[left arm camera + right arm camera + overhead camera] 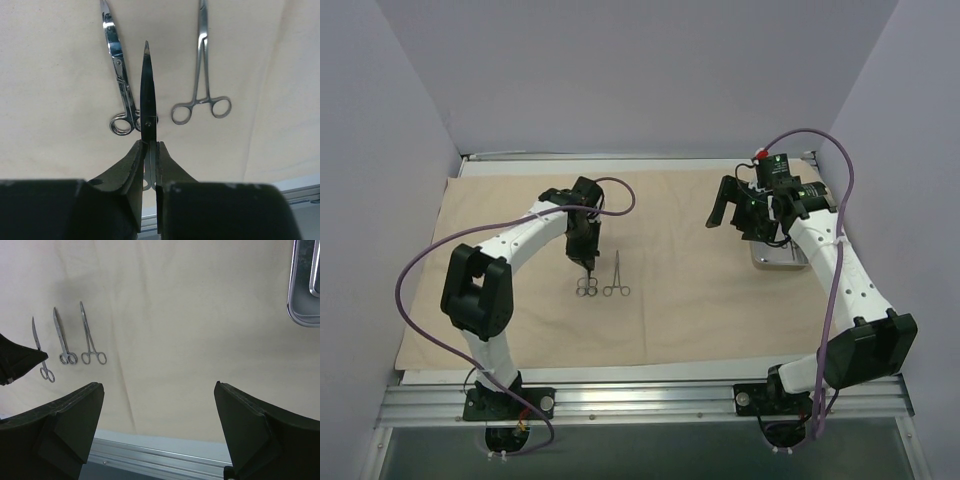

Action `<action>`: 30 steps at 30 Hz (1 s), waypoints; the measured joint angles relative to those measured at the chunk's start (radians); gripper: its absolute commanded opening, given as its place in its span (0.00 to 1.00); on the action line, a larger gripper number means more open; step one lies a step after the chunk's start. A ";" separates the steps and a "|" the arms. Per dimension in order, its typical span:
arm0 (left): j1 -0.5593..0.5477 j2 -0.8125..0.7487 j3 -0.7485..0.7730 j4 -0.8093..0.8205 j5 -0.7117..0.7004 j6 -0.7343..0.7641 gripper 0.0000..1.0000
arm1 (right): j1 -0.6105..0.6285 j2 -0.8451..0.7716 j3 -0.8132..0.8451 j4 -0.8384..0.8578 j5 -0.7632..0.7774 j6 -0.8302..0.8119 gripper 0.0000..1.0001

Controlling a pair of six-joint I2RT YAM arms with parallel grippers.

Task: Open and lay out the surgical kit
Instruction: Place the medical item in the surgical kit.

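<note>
Beige cloth (520, 210) lies spread flat over the table (620, 163). Four ring-handled tools show: three scissors and one forceps (201, 80). One steel tray (300, 295) sits on the cloth at the right; what is in it cannot be made out. Over the cloth's middle the left gripper (149, 145) points down, jaws clamped on one scissors (147, 90), just beside the other two (120, 75), which lie flat with the forceps next to them. By the tray the right gripper (159, 390) hovers, jaws wide apart, holding nothing.
</note>
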 measured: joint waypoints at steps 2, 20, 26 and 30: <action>0.005 0.023 0.000 -0.001 -0.005 0.002 0.02 | 0.000 0.000 0.000 0.000 -0.001 0.000 1.00; 0.008 0.123 -0.002 0.002 -0.061 0.000 0.03 | 0.000 0.020 0.000 0.002 -0.013 0.004 1.00; 0.008 0.143 -0.002 0.003 -0.085 -0.003 0.03 | 0.000 0.027 0.000 0.002 -0.013 0.005 1.00; 0.008 0.150 -0.002 0.005 -0.093 -0.004 0.03 | 0.000 0.027 0.000 0.002 -0.013 0.005 1.00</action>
